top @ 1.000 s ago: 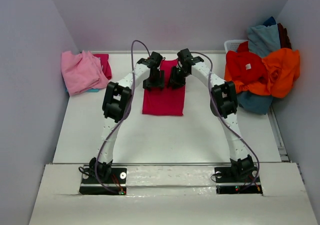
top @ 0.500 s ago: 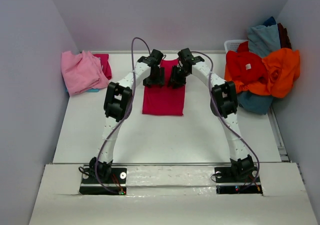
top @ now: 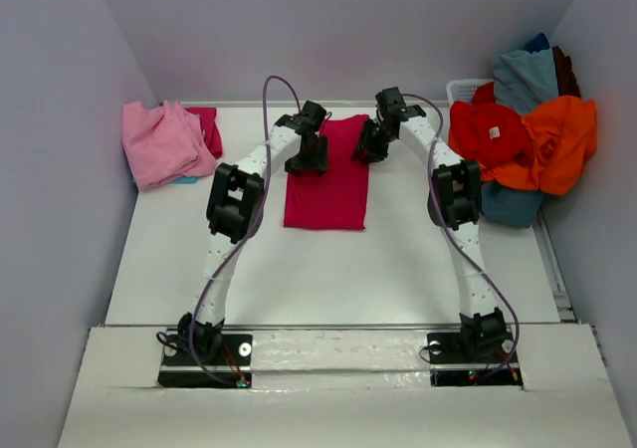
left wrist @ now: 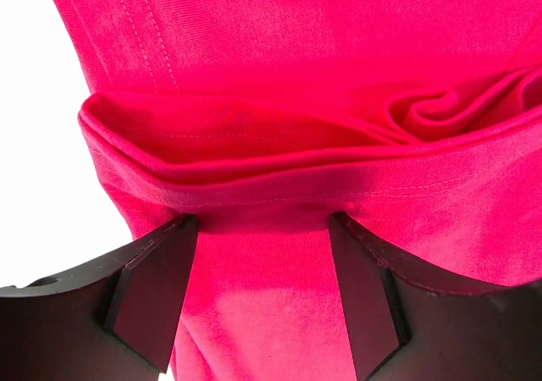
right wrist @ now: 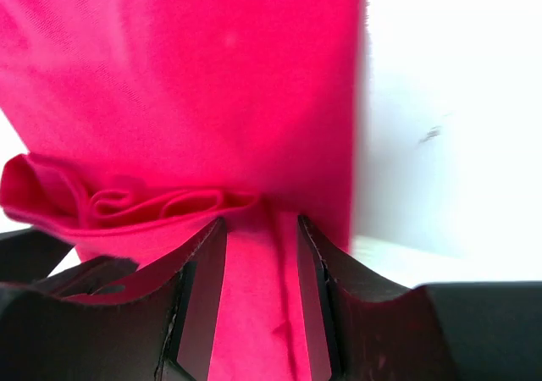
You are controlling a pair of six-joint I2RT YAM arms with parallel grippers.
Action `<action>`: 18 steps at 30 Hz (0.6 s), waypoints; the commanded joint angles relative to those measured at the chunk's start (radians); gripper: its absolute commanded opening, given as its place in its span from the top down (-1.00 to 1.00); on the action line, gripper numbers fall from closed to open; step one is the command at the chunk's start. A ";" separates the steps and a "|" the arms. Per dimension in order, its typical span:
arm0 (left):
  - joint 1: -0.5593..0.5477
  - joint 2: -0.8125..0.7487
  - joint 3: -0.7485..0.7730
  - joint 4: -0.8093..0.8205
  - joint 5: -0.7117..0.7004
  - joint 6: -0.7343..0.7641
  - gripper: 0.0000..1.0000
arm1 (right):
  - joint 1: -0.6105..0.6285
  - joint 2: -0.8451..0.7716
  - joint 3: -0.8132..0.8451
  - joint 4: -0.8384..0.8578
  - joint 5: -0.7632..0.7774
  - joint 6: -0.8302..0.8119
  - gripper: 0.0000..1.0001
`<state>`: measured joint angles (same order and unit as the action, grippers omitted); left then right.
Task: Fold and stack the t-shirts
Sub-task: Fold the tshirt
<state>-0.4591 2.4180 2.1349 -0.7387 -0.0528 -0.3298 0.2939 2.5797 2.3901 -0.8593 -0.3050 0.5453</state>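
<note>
Table: white, with walls closing it in at 9, 12 and 3 o'clock.

Heap of unfolded t-shirts is spilling out of a basket at 2 o'clock.

Crimson t-shirt is lying as a narrow strip just toward 12 of centre. Across its middle is lying a loose, rumpled lip.

Pink t-shirt is sitting folded at 10 o'clock, near the wall.

Left gripper is standing wide-jawed over the strip's 11 o'clock corner, clamping nothing.

Right gripper is working the 1 o'clock corner. Its jaws are part-closed with cloth between them, but I cannot tell whether they are pinching.

Risk: if only one corner is being carried, the lip is likely going to skew or unroll, and the loose layers could be slipping free.

Room: bare table is lying open toward 6 o'clock. The heap is crowding the right arm's 3 o'clock side.
</note>
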 commanded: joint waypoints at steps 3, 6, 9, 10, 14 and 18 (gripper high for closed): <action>0.008 -0.019 0.072 -0.047 -0.044 0.005 -0.53 | 0.002 0.016 0.012 0.014 -0.016 0.004 0.11; 0.008 -0.017 0.089 -0.039 -0.041 0.000 -0.52 | 0.002 0.000 -0.031 0.020 -0.013 -0.005 0.11; 0.017 -0.025 0.086 -0.021 -0.042 -0.006 -0.53 | 0.002 -0.015 -0.058 0.020 -0.009 -0.016 0.11; 0.017 -0.026 0.083 -0.018 -0.044 -0.006 -0.53 | 0.002 -0.016 -0.063 0.020 -0.009 -0.018 0.11; 0.028 -0.013 0.092 -0.010 -0.048 -0.006 -0.53 | 0.002 -0.035 -0.089 0.022 -0.011 -0.016 0.11; 0.046 0.019 0.095 -0.014 -0.059 -0.014 -0.53 | 0.002 -0.059 -0.121 0.023 -0.009 -0.021 0.11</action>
<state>-0.4343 2.4248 2.1899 -0.7517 -0.0765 -0.3317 0.2855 2.5576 2.3180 -0.8070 -0.3222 0.5461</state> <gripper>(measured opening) 0.764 0.445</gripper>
